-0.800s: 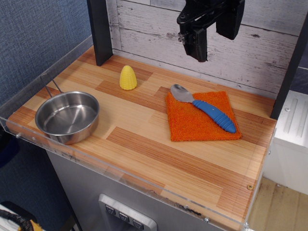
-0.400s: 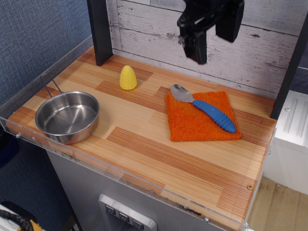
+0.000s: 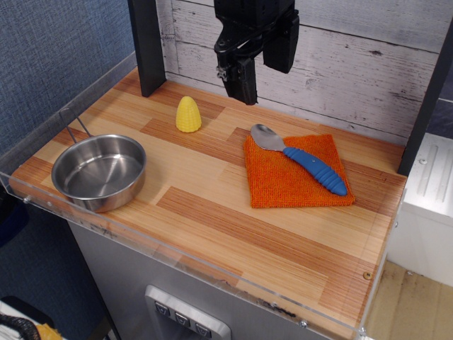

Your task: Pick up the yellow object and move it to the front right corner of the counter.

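Observation:
The yellow object [image 3: 188, 115], a small ribbed dome, stands upright on the counter [image 3: 212, 205] near its back left part. My gripper [image 3: 260, 81] hangs in the air above the back edge, up and to the right of the yellow object and well apart from it. Its two black fingers stand open with nothing between them.
A steel bowl [image 3: 99, 172] with a wire handle sits at the front left. An orange cloth [image 3: 297, 171] lies right of centre with a blue-handled spoon [image 3: 306, 160] on it. A black post [image 3: 147, 46] stands at the back left. A clear acrylic rim [image 3: 212, 268] edges the counter.
My gripper has moved left along the back wall, closer to the yellow object. Nothing on the counter has moved.

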Action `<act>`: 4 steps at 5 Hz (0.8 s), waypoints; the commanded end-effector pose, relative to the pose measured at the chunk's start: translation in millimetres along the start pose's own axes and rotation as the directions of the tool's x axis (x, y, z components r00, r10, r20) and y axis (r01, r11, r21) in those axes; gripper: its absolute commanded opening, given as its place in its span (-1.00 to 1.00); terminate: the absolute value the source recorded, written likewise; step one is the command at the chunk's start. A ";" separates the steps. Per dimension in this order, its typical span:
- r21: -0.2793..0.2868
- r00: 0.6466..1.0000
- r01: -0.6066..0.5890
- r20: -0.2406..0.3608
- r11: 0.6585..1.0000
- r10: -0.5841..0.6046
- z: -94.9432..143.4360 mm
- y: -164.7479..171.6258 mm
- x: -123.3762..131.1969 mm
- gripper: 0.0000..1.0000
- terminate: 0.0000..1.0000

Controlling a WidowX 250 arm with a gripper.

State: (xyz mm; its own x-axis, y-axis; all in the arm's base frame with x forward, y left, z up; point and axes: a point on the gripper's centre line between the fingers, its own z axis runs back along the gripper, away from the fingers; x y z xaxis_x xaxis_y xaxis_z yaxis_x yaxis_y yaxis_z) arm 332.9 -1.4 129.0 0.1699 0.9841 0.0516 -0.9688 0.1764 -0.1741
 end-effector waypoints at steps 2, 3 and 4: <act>-0.061 0.984 -0.154 0.078 0.986 0.159 -8.8 7.1 68.4 1.00 -1.00; -0.076 0.975 -0.197 0.088 0.977 0.204 -18.9 2.9 79.0 1.00 -1.00; -0.078 0.966 -0.232 0.097 0.970 0.239 -33.5 -4.7 88.6 1.00 -1.00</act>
State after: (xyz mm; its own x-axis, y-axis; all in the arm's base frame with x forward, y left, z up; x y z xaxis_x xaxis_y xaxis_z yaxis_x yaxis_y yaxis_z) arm 356.5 80.0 83.7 -0.0720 0.9932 0.0913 -0.9763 -0.0515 -0.2101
